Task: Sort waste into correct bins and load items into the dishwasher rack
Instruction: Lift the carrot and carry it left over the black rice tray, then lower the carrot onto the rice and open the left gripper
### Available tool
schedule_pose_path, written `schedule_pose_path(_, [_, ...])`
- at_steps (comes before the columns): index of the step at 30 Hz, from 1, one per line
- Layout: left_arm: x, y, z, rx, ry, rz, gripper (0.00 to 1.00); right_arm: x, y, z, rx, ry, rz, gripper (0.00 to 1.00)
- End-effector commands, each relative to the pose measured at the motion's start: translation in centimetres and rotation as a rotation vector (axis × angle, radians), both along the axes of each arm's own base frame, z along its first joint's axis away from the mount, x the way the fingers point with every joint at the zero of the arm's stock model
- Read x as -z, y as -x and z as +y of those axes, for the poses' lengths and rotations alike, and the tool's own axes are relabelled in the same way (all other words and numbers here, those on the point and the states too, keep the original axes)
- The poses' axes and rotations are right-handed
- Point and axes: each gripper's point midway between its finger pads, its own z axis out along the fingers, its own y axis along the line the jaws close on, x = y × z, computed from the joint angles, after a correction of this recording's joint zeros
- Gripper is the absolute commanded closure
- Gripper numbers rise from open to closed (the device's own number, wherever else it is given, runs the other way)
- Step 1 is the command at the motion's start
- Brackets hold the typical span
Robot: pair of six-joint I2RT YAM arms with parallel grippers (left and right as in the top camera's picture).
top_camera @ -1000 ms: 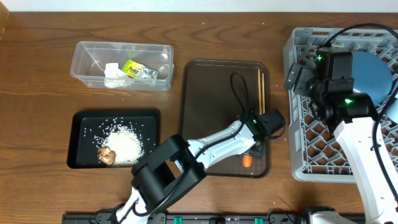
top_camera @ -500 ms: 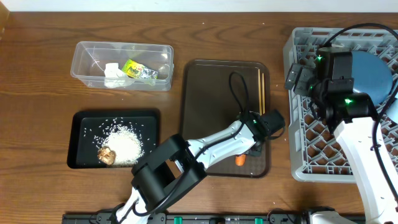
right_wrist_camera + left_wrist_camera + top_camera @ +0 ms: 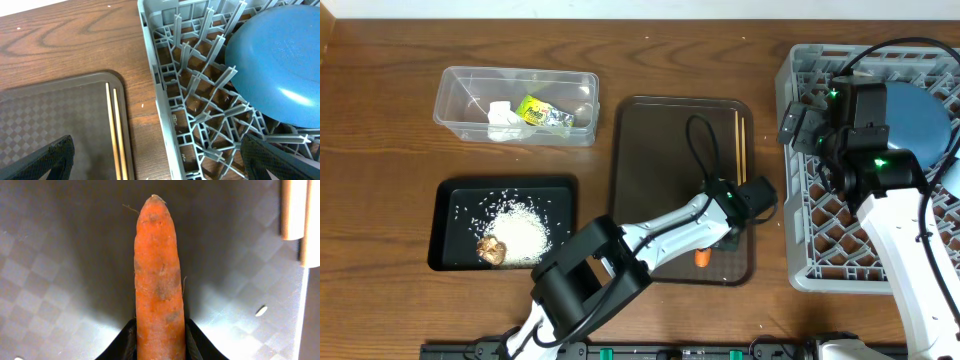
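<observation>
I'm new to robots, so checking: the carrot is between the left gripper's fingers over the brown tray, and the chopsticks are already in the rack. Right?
Not quite. The chopsticks are not in the rack; they lie on the brown tray, as the overhead view shows. The rest holds: the carrot is between the fingers of the left gripper, over that tray.

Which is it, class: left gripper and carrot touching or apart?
Touching. The left wrist view shows the left gripper, its black fingers flush against both sides of the carrot, no gap.
</observation>
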Motion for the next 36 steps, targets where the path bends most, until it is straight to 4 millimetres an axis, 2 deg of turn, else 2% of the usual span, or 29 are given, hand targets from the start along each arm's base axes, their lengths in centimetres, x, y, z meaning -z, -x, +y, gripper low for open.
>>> schedule_pose_path(1, [-1.4,-0.9,1.9,-0.048,-0.011,-0.007,0.81,-0.4,0.0,-0.3,0.015,0.01,-0.01,0.01])
schedule_pose_path(6, [-5.3,-3.1,5.1,-0.149,0.016,-0.026,0.81,-0.4,0.0,-0.3,0.015,0.01,-0.01,0.01])
schedule_pose_path(10, [-8.8,-5.6,9.3,-0.273,0.048,-0.054,0.81,-0.4,0.0,-0.3,0.015,0.01,-0.01,0.01])
schedule_pose_path(13, [-11.1,-7.5,13.1,-0.386,0.071,-0.081,0.81,-0.4,0.0,-0.3,0.015,0.01,-0.01,0.01])
schedule_pose_path(18, [-13.6,-9.8,21.5,-0.628,0.079,-0.102,0.81,-0.4,0.0,-0.3,0.015,0.01,-0.01,0.01])
schedule_pose_path(23, [-13.3,-9.5,30.4,-0.929,0.03,-0.038,0.81,-0.4,0.0,-0.3,0.015,0.01,-0.01,0.01])
schedule_pose_path(27, [-12.1,-8.4,35.4,-1.095,0.004,-0.001,0.81,-0.4,0.0,-0.3,0.015,0.01,-0.01,0.01])
schedule_pose_path(32, [-9.8,-6.4,39.7,-1.324,-0.01,0.045,0.81,-0.4,0.0,-0.3,0.015,0.01,-0.01,0.01])
schedule_pose_path(36, [-7.9,-4.6,41.5,-1.45,-0.021,0.081,0.81,-0.4,0.0,-0.3,0.015,0.01,-0.01,0.01])
